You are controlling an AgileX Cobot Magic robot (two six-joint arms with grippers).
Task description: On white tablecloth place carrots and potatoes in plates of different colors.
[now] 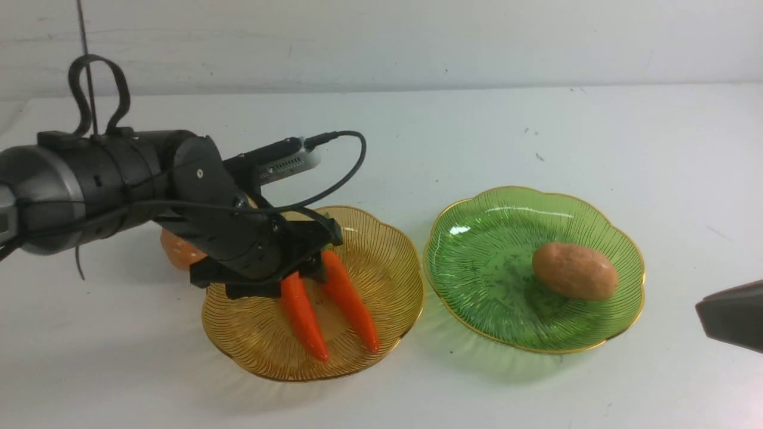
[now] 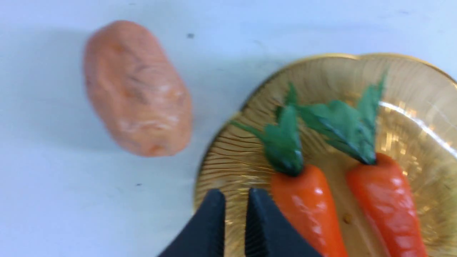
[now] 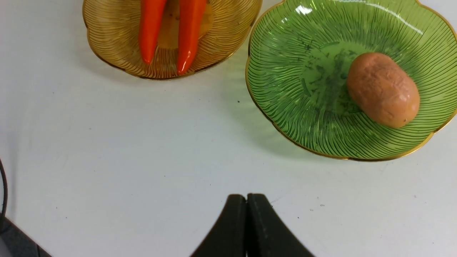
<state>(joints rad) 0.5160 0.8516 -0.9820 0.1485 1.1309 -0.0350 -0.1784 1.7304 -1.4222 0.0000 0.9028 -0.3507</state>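
Observation:
Two orange carrots (image 1: 304,316) (image 1: 351,301) lie side by side in the amber plate (image 1: 381,238) on the white tablecloth (image 1: 417,131). My left gripper (image 1: 313,250) hovers over the plate's far-left part by the carrots' green tops. In the left wrist view its jaws (image 2: 235,203) are almost shut with a thin gap, empty, beside a carrot (image 2: 307,207). One potato (image 1: 575,271) rests in the green plate (image 1: 477,256). The other potato (image 2: 137,89) lies on the cloth left of the amber plate, mostly hidden behind my left arm in the front view (image 1: 179,250). My right gripper (image 3: 246,203) is shut and empty, near the front right.
The green plate stands just right of the amber plate with a small gap between them. A black cable (image 1: 351,167) loops off my left wrist above the amber plate. A pale wall runs along the back of the table.

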